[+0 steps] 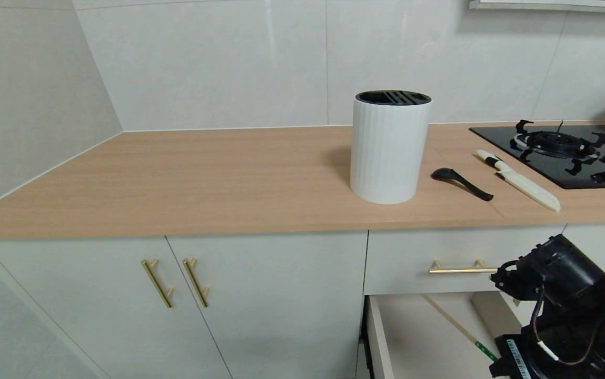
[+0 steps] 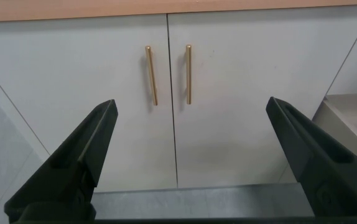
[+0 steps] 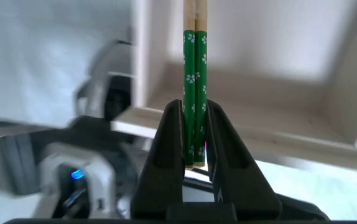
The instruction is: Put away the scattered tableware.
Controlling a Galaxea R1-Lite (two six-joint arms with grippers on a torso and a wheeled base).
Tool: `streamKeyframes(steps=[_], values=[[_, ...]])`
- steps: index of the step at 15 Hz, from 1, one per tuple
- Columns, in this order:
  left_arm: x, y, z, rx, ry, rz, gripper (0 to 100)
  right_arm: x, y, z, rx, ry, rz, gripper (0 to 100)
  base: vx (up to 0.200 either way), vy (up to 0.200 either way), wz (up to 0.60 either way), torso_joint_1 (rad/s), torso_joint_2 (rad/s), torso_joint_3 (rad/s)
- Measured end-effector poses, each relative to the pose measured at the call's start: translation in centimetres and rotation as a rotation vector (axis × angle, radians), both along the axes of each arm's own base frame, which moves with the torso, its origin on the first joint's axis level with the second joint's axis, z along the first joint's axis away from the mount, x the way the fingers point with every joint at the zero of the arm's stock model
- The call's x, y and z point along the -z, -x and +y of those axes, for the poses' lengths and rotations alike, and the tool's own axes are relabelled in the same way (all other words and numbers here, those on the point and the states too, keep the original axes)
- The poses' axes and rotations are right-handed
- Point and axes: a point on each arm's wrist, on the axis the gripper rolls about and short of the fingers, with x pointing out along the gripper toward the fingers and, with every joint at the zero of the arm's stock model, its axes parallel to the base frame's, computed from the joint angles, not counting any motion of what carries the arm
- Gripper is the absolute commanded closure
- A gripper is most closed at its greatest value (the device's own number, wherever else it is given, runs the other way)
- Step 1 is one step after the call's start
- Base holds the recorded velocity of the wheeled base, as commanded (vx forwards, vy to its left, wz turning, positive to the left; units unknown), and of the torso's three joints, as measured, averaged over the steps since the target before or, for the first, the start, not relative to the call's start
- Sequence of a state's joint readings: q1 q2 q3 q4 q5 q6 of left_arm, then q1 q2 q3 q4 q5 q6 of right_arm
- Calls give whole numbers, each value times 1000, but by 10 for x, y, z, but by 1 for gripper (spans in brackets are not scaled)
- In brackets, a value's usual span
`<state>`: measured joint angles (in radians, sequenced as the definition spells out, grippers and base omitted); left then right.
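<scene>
My right gripper [image 3: 195, 109] is shut on a pair of wooden chopsticks [image 3: 195, 50] with green flower-patterned ends. In the head view the chopsticks [image 1: 455, 323] slant over the open lower drawer [image 1: 378, 337] at the bottom right. On the wooden counter [image 1: 228, 179] stands a white ribbed utensil holder [image 1: 389, 150] with a black slotted top. Right of it lie a black spoon [image 1: 460, 182] and a white knife [image 1: 518, 180]. My left gripper [image 2: 191, 104] is open and holds nothing, low in front of the cabinet doors [image 2: 172, 124].
A black gas hob [image 1: 560, 147] sits at the counter's far right. A shut drawer with a gold handle [image 1: 457, 269] is above the open one. Two gold bar handles [image 1: 176, 281] mark the double cabinet doors. Tiled walls close the back and left.
</scene>
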<state>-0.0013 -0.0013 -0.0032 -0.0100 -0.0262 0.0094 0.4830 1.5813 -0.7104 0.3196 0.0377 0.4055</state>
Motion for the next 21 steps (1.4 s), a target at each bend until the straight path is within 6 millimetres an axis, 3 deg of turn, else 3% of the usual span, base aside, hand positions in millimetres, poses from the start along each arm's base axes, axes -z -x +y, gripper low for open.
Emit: streamKeyframes(steps=[3,13,21], values=[[0,0,0,0,0,1,0,13,-6,3,6,31,40,100,0,0,0,-110,355,238],[0,0,0,0,0,1,0,27,-13,6,13,67,65,100,0,0,0,-88,439,346],[0,0,0,0,0,1,0,31,-26,13,16,34,-4,100,0,0,0,-5,51,45]])
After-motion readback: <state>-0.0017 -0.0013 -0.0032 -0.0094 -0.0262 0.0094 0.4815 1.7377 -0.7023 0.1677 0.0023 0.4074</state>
